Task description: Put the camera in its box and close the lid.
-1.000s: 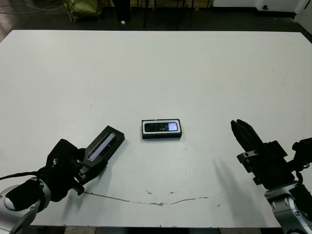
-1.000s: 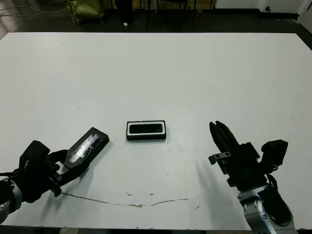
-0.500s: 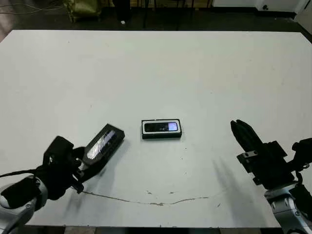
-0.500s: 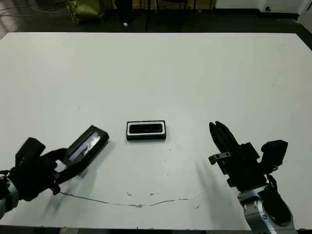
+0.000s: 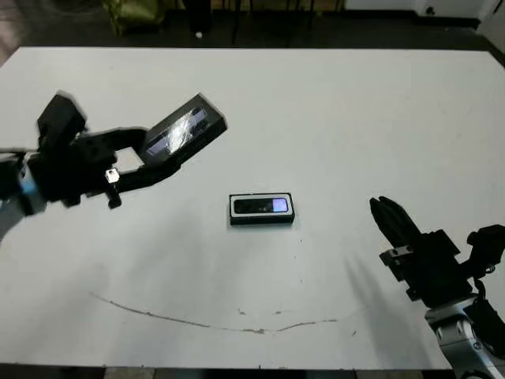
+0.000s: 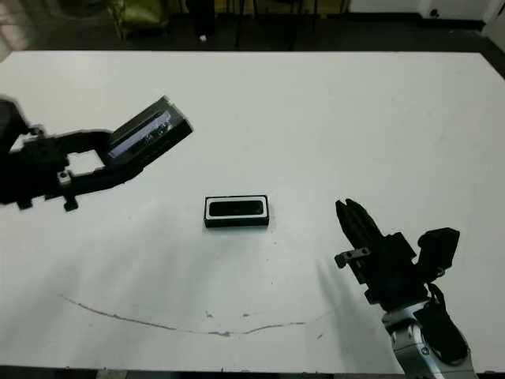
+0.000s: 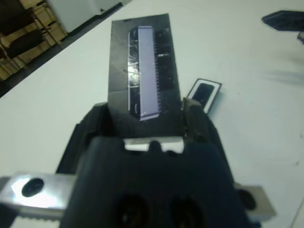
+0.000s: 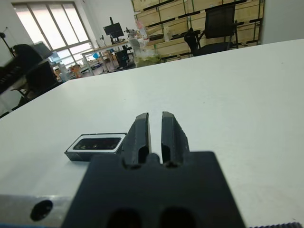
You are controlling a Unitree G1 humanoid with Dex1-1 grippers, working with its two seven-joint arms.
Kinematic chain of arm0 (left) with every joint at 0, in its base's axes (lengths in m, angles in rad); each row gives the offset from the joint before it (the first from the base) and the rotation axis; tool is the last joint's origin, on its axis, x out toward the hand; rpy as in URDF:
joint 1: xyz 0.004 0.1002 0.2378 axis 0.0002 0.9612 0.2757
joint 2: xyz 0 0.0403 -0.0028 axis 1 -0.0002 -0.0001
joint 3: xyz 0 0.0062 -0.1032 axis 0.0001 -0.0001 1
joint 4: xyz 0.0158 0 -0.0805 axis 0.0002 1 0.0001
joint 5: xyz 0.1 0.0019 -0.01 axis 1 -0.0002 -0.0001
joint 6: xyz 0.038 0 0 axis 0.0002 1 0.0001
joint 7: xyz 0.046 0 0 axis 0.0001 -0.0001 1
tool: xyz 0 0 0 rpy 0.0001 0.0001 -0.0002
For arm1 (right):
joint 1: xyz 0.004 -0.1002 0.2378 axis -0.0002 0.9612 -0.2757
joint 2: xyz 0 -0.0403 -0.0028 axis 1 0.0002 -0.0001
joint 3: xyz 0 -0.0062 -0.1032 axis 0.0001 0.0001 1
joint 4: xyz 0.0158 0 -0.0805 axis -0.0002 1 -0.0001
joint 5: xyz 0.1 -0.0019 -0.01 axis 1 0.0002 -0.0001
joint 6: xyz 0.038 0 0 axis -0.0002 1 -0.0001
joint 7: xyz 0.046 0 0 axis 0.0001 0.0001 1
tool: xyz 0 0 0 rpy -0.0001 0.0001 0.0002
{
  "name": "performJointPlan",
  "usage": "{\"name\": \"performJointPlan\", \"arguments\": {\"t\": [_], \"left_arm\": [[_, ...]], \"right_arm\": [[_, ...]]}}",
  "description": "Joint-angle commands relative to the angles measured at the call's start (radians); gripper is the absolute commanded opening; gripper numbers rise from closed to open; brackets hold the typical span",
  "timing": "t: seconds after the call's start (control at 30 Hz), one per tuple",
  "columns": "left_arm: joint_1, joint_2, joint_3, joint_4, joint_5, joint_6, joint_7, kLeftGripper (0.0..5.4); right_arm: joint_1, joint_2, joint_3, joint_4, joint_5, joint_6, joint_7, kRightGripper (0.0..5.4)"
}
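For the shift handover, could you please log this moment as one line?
left gripper: holds black lid with printed camera picture aloft | slim black camera: in white-lined box | right gripper: shut, idle

Camera [image 5: 263, 207] lies in box [image 5: 261, 220]; lid [image 5: 183, 129] aloft.

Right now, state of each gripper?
Left gripper: shut on the black lid with the glossy printed camera picture, held above the table.
Right gripper: shut, empty.
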Motion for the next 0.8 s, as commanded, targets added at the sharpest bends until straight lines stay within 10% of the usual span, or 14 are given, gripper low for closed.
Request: {"name": "performJointPlan", "arguments": {"t": [0.03,0.8], "left_arm": [[-0.060,-0.026,-0.078,0.150,0.062,-0.088,-0.086,2.21],[-0.123,-0.201,-0.172,0.431,0.177,-0.364,-0.218,2.21]], "right_arm": [[0.015,-0.013,-0.001,0.007,-0.020,0.021,-0.012,0.00],[0.007,-0.018,0.014,0.044,-0.064,0.004,0.018,0.00]]}}
